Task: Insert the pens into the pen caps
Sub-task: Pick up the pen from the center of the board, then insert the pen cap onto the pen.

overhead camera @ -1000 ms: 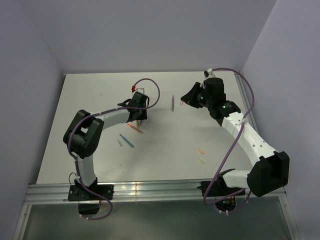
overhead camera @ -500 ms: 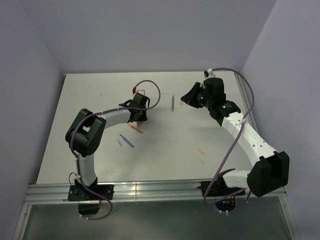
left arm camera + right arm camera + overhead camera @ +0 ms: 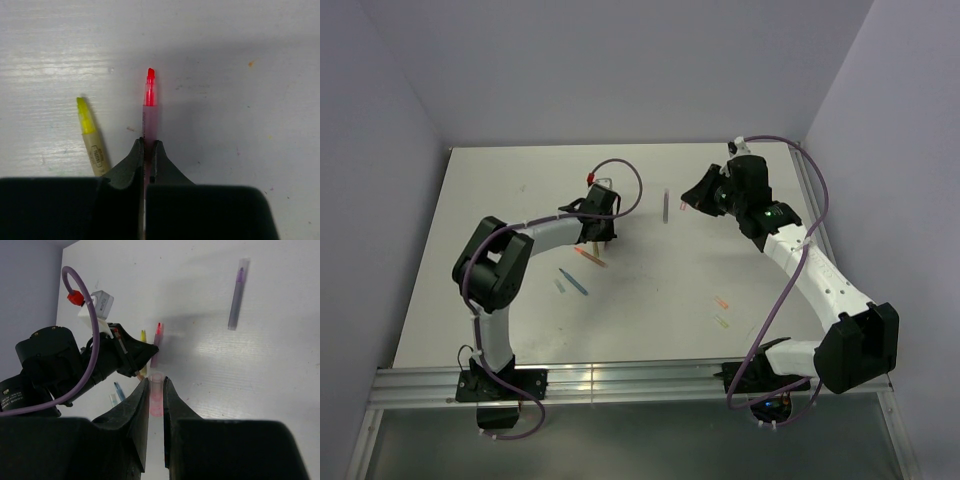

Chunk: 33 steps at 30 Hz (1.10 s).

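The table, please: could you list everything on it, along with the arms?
Pink pen: one, pink-red, in the left gripper.
Yellow pen: one, yellow, lying beside the pink pen.
Orange pen: one, orange-pink, by the left gripper.
Blue pen: one, blue, left of centre.
Purple pen: one, grey-purple, far centre.
Pink cap: one, pink, in the right gripper.
Blue cap: one, pale blue, beside the blue pen.
Orange cap: one, orange, right of centre.
Green cap: one, yellow-green, beside the orange cap.
Table: one, white.
Left gripper: black, shut on the pink pen.
Right gripper: black, shut on the pink cap.
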{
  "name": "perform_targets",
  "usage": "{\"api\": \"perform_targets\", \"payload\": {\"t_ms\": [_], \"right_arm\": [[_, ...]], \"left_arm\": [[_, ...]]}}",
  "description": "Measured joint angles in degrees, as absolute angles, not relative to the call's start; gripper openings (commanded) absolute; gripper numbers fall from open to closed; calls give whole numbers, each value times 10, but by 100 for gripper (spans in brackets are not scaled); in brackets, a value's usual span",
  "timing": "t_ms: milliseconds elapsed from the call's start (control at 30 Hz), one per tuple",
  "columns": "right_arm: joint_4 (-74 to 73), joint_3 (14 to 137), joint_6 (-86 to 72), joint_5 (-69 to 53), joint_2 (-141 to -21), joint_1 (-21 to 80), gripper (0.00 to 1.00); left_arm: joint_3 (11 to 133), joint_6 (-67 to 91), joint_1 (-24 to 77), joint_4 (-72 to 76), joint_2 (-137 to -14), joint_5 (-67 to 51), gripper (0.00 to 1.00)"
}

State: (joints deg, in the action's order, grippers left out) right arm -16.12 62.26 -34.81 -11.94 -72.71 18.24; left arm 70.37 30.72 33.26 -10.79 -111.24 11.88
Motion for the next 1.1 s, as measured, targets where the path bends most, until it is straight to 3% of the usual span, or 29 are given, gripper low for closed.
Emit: {"api": "perform_targets", "payload": {"t_ms": [233, 400, 567, 833, 1100], "right_arm": [[-150, 622, -342, -138, -727, 182, 0], [-126, 613, -333, -162, -716, 182, 0], [-86, 607, -333, -201, -686, 183, 0], [-33, 608, -347, -225, -671, 205, 0], [-12, 609, -350, -222, -684, 247, 0]], "left_arm": [[624, 341, 328, -32, -1003, -25, 0], [536, 419, 310, 146, -878, -203, 0], [468, 505, 299, 338, -847, -325, 0], [415, 590, 299, 492, -844, -411, 0], [415, 598, 299, 516, -814, -427, 0]]}}
